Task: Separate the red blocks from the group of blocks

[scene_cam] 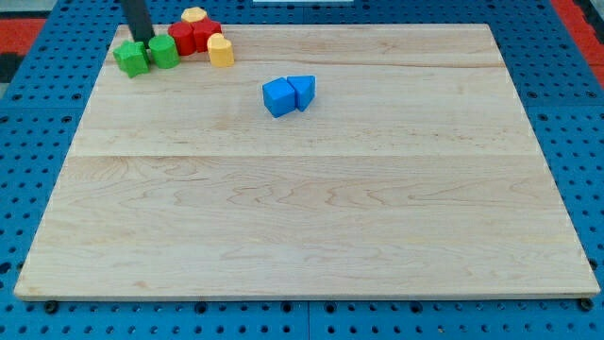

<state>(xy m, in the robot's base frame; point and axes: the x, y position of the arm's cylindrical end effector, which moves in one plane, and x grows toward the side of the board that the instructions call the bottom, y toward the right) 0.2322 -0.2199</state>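
Two red blocks sit together at the view's top left: one (183, 39) on the left and one (205, 34) to its right. A yellow block (193, 15) touches them from above and a second yellow block (221, 51) sits at their lower right. Two green blocks lie to their left, one (132, 58) at the far left and one (163, 51) touching the left red block. My tip (143, 41) comes down just above and between the two green blocks, left of the red ones.
Two blue blocks, a cube (278, 96) and a triangular one (303, 91), lie touching, apart from the group toward the board's middle top. The wooden board (311, 208) lies on a blue pegboard, and the group is close to its top edge.
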